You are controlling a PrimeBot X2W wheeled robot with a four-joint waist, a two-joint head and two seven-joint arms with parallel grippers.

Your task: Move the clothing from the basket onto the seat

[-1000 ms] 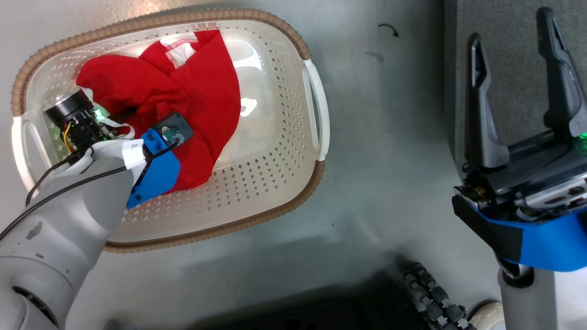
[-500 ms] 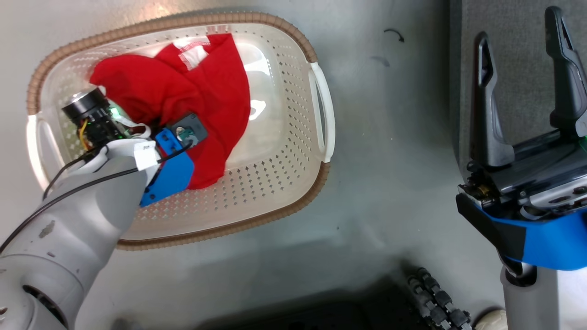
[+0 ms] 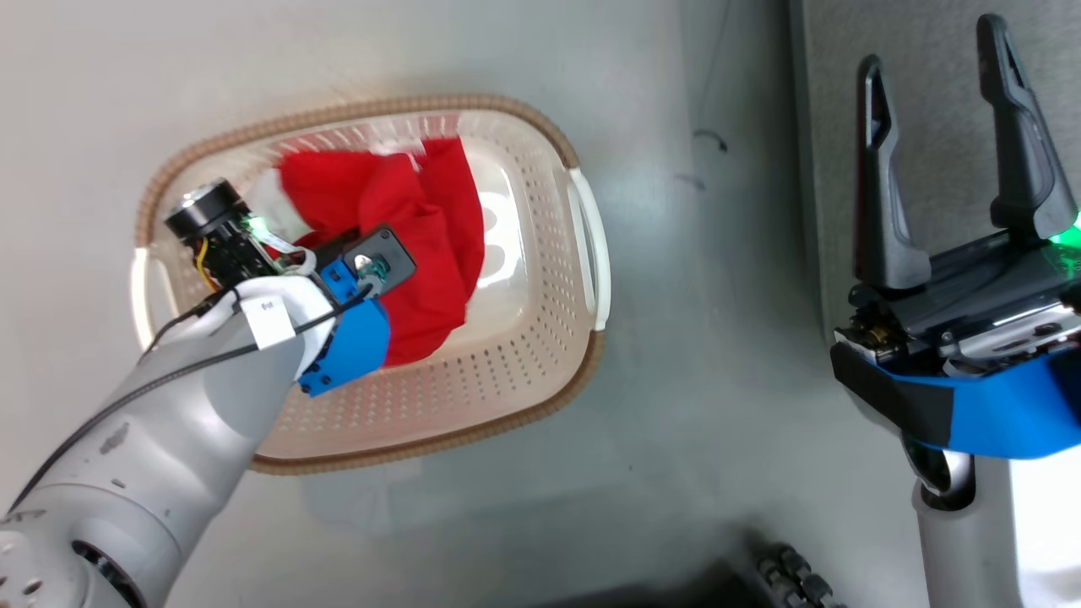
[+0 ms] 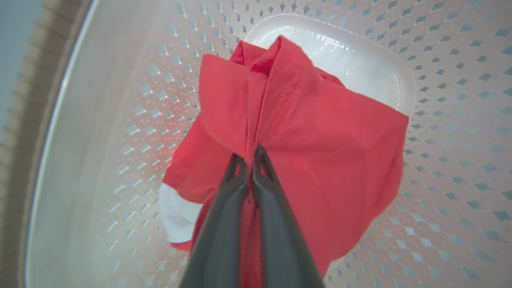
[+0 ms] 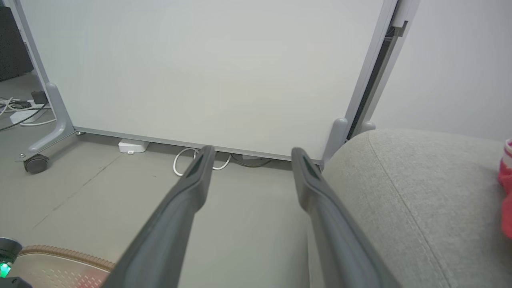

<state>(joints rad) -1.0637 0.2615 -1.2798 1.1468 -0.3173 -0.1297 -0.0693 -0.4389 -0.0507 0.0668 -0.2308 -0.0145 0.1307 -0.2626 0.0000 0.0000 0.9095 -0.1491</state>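
From the head, we see the red clothing inside the basket and our right gripper wide, empty, by the seat. At the left wrist, our left gripper pinches a fold. At the right wrist, another red piece seems already on the seat; one carry remains.
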